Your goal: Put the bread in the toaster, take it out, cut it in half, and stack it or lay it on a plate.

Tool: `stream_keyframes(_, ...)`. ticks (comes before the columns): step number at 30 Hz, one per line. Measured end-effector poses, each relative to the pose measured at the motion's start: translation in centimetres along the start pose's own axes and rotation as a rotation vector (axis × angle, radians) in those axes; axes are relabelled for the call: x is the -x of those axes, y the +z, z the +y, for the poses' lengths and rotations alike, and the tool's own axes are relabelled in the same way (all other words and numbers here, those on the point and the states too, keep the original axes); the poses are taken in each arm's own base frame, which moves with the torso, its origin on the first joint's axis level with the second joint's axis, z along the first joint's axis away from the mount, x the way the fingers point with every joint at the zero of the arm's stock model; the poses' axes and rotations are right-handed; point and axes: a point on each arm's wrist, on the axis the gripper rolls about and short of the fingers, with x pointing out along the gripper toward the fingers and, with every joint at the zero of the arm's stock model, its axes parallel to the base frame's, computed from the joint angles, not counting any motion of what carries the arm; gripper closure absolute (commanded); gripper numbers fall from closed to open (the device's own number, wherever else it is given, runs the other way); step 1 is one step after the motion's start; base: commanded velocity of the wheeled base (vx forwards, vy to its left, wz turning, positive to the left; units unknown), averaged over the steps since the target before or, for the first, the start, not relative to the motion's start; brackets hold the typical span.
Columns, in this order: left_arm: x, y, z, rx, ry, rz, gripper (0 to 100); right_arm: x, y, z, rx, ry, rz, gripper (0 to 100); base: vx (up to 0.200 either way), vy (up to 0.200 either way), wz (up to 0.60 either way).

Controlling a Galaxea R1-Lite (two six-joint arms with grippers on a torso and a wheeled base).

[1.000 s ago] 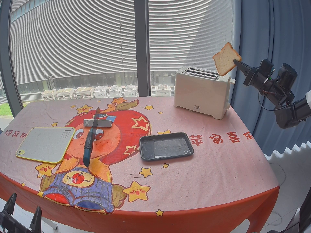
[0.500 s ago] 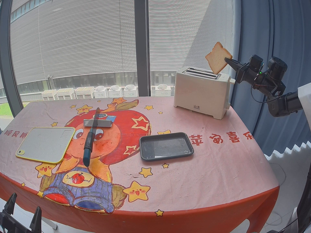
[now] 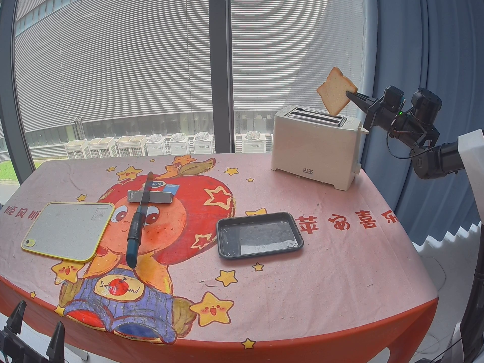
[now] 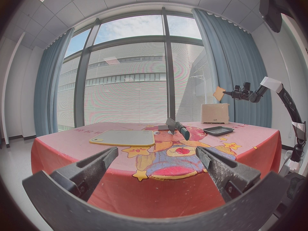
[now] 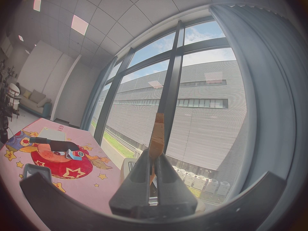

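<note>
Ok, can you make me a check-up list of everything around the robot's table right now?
Surface: table under a pink cartoon cloth, lying flat.
Job's things: bread pinched in the air over the toaster, not in a slot; black tray empty; knife lying across a small grey block; cutting board bare.
Clutter: nothing seen.
Grippers: right gripper shut on the bread; left gripper open, low by the table's near edge, holding nothing.
Cables: a thin black cable loops under the right arm.
Surroundings: big window behind the table, blue curtain on its right.
</note>
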Motion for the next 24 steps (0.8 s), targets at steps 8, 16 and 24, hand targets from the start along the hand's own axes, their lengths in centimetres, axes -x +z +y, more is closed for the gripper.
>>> stream_keyframes(8, 0.0, 0.0, 0.0, 0.0, 0.0, 0.0, 0, 0.5, -0.6, 0.3, -0.016, 0.001, 0.026, 100, 0.0, 0.0, 0.0)
stream_keyframes(16, 0.0, 0.0, 0.0, 0.001, 0.0, 0.0, 0, 0.9, -0.9, 0.2, -0.024, -0.007, 0.042, 100, 0.0, 0.0, 0.0)
stream_keyframes(24, 0.0, 0.0, 0.0, 0.001, 0.0, 0.0, 0, 0.9, -1.1, 0.1, -0.028, -0.008, 0.047, 100, 0.0, 0.0, 0.0)
